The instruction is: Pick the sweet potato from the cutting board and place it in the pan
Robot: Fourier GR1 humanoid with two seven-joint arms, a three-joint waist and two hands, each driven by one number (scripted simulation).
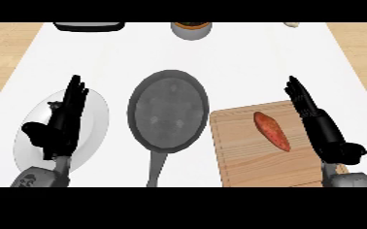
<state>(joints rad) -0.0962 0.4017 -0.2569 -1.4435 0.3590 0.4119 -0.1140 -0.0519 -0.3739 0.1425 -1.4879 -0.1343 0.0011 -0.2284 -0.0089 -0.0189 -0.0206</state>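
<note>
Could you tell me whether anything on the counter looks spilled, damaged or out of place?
Nothing stands out. The sweet potato lies whole on the cutting board, the pan sits empty beside it, and nothing is spilled.

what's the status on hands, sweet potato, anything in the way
Both hands open, left hand, right hand. Sweet potato on cutting board. Pan beside it, nothing between.

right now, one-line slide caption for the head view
Sweet potato lies on cutting board beside empty pan; both hands open.

Bright, even light falls on the white counter (237,63), with no glare. Shadows are faint. The far edge looks perhaps slightly soft
</note>
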